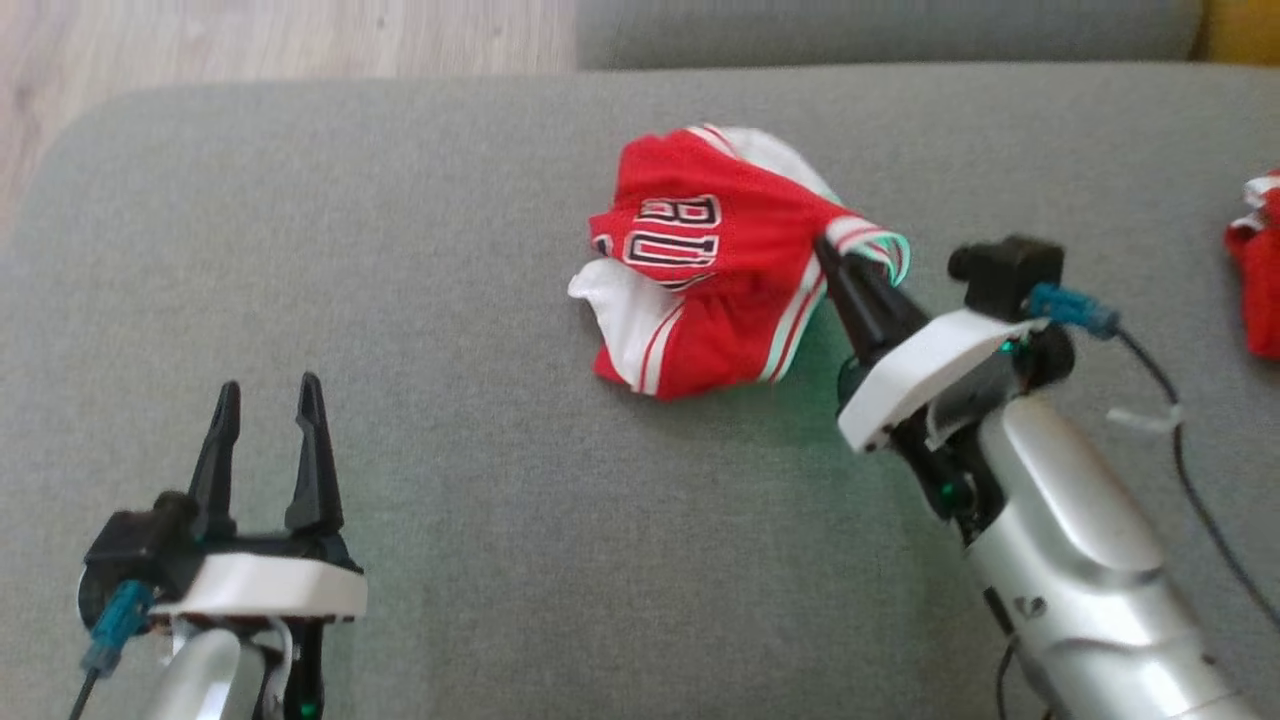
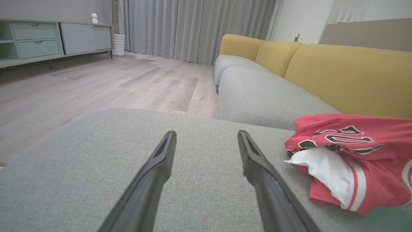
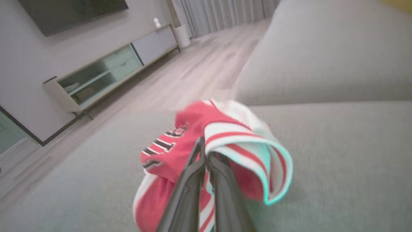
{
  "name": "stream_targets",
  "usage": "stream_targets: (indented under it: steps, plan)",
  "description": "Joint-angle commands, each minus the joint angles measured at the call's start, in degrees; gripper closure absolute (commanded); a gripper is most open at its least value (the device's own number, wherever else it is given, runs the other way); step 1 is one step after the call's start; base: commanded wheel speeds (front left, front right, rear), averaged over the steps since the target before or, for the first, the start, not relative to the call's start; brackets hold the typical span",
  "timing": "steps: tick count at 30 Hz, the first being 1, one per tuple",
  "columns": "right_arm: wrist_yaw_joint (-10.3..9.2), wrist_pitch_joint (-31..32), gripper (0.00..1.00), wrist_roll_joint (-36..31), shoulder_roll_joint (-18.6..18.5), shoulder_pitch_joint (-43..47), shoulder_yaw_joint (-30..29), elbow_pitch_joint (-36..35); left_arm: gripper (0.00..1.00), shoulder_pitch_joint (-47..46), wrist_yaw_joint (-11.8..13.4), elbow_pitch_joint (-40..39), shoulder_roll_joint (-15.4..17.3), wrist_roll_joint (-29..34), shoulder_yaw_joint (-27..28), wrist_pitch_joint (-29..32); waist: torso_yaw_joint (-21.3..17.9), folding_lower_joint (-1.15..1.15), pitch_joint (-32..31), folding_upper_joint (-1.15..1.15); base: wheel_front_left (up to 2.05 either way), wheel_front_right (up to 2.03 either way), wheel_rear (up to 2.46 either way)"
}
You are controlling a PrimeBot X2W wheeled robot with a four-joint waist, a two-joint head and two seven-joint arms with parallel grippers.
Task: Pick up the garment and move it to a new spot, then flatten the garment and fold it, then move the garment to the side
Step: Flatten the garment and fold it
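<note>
- Pinching a striped edge of the garment [image 1: 700, 290], the right hand [image 3: 203, 143] has its two dark fingers pressed together on the cloth at the garment's right side.
- That pinched edge, banded red and white, curls up and over the fingers.
- The garment is a red jersey with white panels and black-and-white lettering. It lies crumpled near the middle of the grey sofa seat [image 1: 500, 520].
- The left hand [image 1: 268, 395] is over the seat's near left part, fingers spread, nothing between them, well apart from the garment.
- Another red and white cloth [image 1: 1258, 265] lies at the right edge of the head view.
- Beyond the seat are a pale wooden floor [image 2: 96, 87], yellow backrests [image 2: 347, 74], grey curtains [image 2: 193, 29] and a low cabinet [image 2: 38, 38].
</note>
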Motion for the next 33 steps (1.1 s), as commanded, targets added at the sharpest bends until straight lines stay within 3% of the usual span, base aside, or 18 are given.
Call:
stream_targets:
  steps: [1, 2, 7, 13, 18, 24, 28, 33]
  plan:
    - [-0.05, -0.8, 1.00, -0.6, 0.0, -1.5, 1.1, -3.0, 0.00, -1.0, 0.0, -1.5, 1.1, 0.1, 2.3, -0.5, -0.6, 0.01, -1.2, 0.00, 0.00, 0.00, 0.00]
    - [-0.05, 0.0, 1.00, -1.2, -1.1, -2.2, 1.8, -8.0, 0.00, -0.6, 0.1, -1.6, 1.1, 0.0, 2.4, -0.5, -0.9, 0.01, -2.1, 0.00, 0.00, 0.00, 0.00]
    - [-0.05, 4.2, 1.00, -1.9, -2.4, -6.7, 5.0, -18.3, 0.00, -0.1, 0.4, -2.4, 1.0, -0.1, 2.3, -0.6, -0.8, 0.01, -2.7, 0.00, 0.00, 0.00, 0.00]
    - [-0.05, 5.3, 1.00, 0.6, -1.1, -17.0, 10.5, -23.3, 0.00, 0.1, 0.5, -2.8, 0.9, -0.1, 2.1, -0.7, -0.2, 0.01, -2.9, 0.00, 0.00, 0.00, 0.00]
    - [-0.05, 1.8, 1.00, 2.2, -0.2, -25.0, 10.0, -25.0, 0.00, 0.5, 0.6, -3.0, 1.1, -0.1, 2.0, -0.8, 0.1, 0.01, -3.5, 0.00, 0.00, 0.00, 0.00]
    - [-0.05, 2.4, 1.00, 1.7, -2.9, -21.4, 2.8, -20.4, 0.00, 1.1, 0.8, -3.4, 1.1, -0.2, 1.6, -0.7, 0.4, 0.01, -3.6, 0.00, 0.00, 0.00, 0.00]
    - [-0.05, 3.7, 1.00, 0.8, -5.5, -14.6, -3.4, -12.3, 0.00, 0.3, 0.5, -3.9, 0.8, -0.2, 1.1, -0.7, 0.9, 0.01, -1.0, 0.00, 0.00, 0.00, 0.00]
    - [-0.05, 1.4, 1.00, -1.0, -7.0, -14.7, -9.2, -1.6, 0.00, -2.0, -0.4, -3.5, 0.4, 0.0, 0.4, -0.8, 2.1, 0.01, 2.7, 0.00, 0.00, 0.00, 0.00]
